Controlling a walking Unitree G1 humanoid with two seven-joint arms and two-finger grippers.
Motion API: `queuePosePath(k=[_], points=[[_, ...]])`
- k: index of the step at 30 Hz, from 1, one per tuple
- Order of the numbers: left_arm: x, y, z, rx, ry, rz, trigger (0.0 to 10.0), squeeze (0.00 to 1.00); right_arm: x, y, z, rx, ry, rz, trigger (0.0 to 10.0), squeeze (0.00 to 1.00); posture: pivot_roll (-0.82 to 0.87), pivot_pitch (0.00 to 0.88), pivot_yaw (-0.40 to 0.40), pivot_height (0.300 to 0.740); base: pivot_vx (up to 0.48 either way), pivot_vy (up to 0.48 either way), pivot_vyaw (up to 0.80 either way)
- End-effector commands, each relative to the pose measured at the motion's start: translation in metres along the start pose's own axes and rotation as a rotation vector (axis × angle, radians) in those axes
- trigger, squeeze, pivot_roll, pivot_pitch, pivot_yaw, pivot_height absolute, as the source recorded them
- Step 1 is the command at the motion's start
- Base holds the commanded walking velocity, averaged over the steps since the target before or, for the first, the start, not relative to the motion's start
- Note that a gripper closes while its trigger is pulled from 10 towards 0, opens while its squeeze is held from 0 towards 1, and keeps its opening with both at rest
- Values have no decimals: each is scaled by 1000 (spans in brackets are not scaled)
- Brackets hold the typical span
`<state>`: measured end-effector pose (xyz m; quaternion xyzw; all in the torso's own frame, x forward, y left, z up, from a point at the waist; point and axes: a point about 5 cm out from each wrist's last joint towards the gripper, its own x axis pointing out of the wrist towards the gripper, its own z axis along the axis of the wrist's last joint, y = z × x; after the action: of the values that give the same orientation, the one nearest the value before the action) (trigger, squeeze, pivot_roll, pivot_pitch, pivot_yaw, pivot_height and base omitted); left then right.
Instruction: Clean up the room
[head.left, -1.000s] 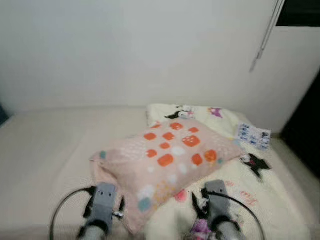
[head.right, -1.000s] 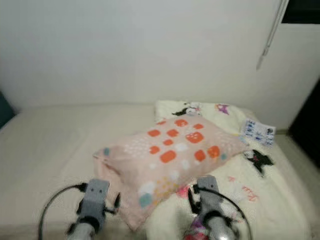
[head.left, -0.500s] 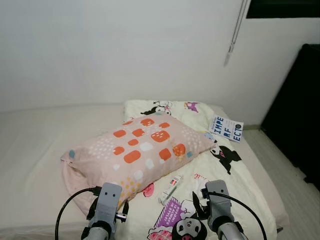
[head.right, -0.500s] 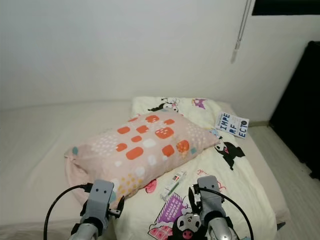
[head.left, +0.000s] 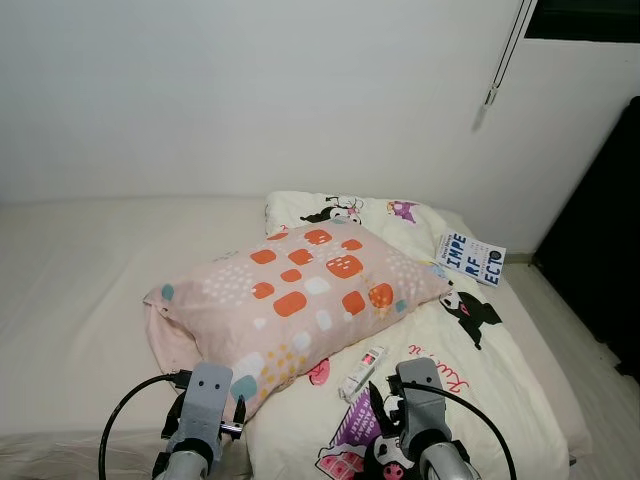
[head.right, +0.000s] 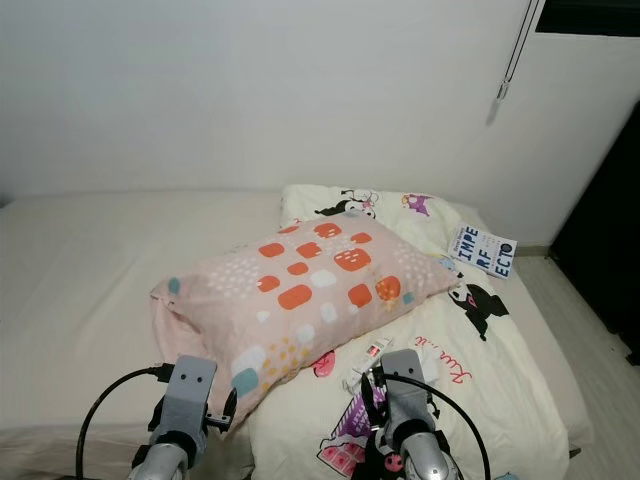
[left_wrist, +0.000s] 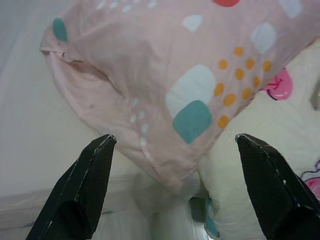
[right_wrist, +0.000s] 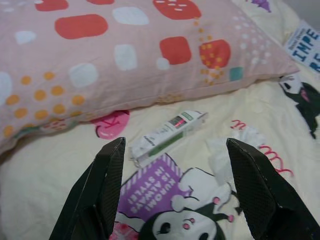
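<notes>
Landmark: the pink pillow (head.left: 300, 300) with orange, white and teal patches lies across the middle of the bed, one end on the bare mattress (head.left: 70, 290) and the other on the cartoon-print blanket (head.left: 500, 370).
Blanket: cream, printed with black and purple cartoon figures, spread under and beyond the pillow's far end, towards the dark doorway side.
Small box: a white carton (right_wrist: 167, 131) with a green stripe (it looks like a toothpaste or ointment pack) lies flat on the blanket just beside the pillow's near long edge, apart from it.
Tissue: a crumpled white scrap (right_wrist: 227, 149) rests on the blanket near the box, on the side away from the pillow.
Book: a white and blue book (head.right: 485, 250) with large lettering lies at the blanket's edge past the pillow's far corner, close to the wall.
Left gripper: the left gripper (left_wrist: 185, 195) hovers above the pillow's near corner where the loose pillowcase end hangs over the mattress edge; its black fingers (left_wrist: 80, 192) are spread wide and hold nothing.
Right gripper: the right gripper (right_wrist: 172, 197) hangs over the blanket just short of the small box, fingers (right_wrist: 97, 192) wide apart, touching nothing.
</notes>
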<state>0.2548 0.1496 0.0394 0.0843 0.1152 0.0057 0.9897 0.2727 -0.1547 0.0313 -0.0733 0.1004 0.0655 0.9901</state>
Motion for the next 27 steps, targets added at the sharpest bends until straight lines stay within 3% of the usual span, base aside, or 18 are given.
queuePosePath(k=[1, 27], points=[[-2, -1, -1, -20, 3, -1, 10000, 0, 2, 1, 2, -10, 1, 2, 10000, 0, -8, 102, -22, 740, 0, 0, 0], [-1, -3, 3, -59, -7, -8, 10000, 0, 4, -2, 4, -3, 14, 8, 10000, 0, -11, 103, -30, 740, 0, 0, 0]])
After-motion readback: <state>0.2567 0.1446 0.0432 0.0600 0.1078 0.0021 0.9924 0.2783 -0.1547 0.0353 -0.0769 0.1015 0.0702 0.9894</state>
